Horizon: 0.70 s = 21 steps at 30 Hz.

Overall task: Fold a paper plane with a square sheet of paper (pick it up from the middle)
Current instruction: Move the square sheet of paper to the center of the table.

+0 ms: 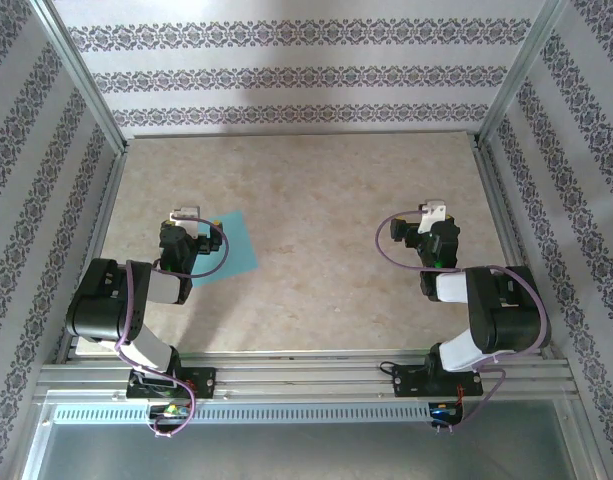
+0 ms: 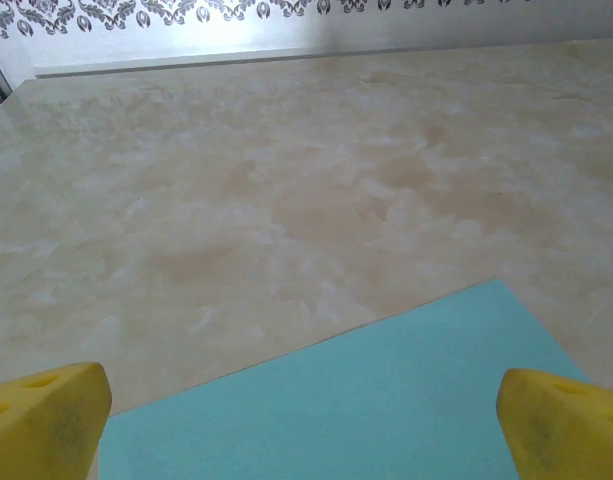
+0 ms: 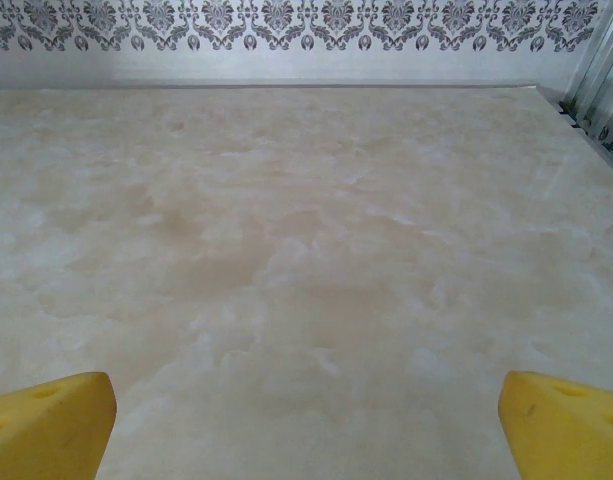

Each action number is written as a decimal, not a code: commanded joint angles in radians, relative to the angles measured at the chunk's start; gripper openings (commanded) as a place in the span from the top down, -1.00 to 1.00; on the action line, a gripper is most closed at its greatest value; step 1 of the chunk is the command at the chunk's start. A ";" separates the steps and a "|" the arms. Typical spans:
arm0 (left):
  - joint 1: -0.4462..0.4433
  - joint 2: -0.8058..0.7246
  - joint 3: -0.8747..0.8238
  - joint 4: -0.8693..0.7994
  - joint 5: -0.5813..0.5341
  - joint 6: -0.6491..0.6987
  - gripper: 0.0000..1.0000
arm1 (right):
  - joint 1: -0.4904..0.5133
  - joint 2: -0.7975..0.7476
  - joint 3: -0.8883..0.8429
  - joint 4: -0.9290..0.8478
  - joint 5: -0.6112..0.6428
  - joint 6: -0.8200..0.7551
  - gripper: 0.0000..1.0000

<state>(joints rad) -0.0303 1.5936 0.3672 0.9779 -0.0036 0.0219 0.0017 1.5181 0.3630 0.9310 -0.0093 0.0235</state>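
The square sheet of paper (image 1: 234, 250) is turquoise and lies flat and uncreased on the left part of the beige table, turned slightly askew. My left gripper (image 1: 196, 224) hovers over its left far part. In the left wrist view the sheet (image 2: 366, 400) fills the lower middle, one corner pointing far right. The left gripper (image 2: 304, 430) stands open above it, its yellow fingertips (image 2: 48, 420) wide apart and holding nothing. My right gripper (image 1: 426, 224) is over bare table at the right. It (image 3: 306, 428) is open too, with nothing between its yellow fingertips (image 3: 566, 425).
The marbled table (image 1: 316, 190) is enclosed by patterned walls (image 1: 286, 75) at the back and both sides. Aluminium posts (image 1: 81, 75) stand at the corners and a rail (image 1: 306, 375) runs along the near edge by the arm bases.
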 commanded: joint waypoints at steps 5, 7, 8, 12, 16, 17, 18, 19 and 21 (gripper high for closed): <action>0.012 0.000 0.016 -0.016 -0.004 -0.004 -0.99 | -0.006 0.011 0.013 0.017 -0.017 0.014 -0.96; 0.012 0.000 0.016 -0.016 -0.003 -0.004 -0.99 | -0.007 0.010 0.012 0.017 -0.017 0.013 -0.96; 0.012 0.000 0.016 -0.018 -0.002 -0.005 -0.99 | -0.007 0.010 0.012 0.017 -0.017 0.014 -0.96; 0.013 0.000 0.016 -0.018 -0.001 -0.005 -0.99 | -0.007 0.010 0.013 0.015 -0.017 0.012 -0.96; 0.013 0.000 0.016 -0.015 -0.023 -0.011 -0.99 | -0.006 0.010 0.013 0.015 -0.017 0.013 -0.97; 0.013 0.000 0.016 -0.016 -0.038 -0.018 -0.98 | -0.007 0.010 0.013 0.015 -0.017 0.014 -0.96; 0.013 0.000 0.014 -0.013 -0.049 -0.022 -0.99 | -0.006 0.010 0.013 0.015 -0.017 0.013 -0.96; 0.013 0.001 0.013 -0.011 -0.053 -0.022 -0.99 | -0.007 0.010 0.013 0.015 -0.017 0.014 -0.96; 0.013 0.000 0.015 -0.013 -0.055 -0.022 -0.99 | -0.007 0.010 0.013 0.015 -0.017 0.013 -0.96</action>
<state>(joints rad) -0.0303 1.5936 0.3672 0.9779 -0.0322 0.0181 0.0017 1.5181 0.3630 0.9310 -0.0097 0.0235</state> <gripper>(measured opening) 0.993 0.982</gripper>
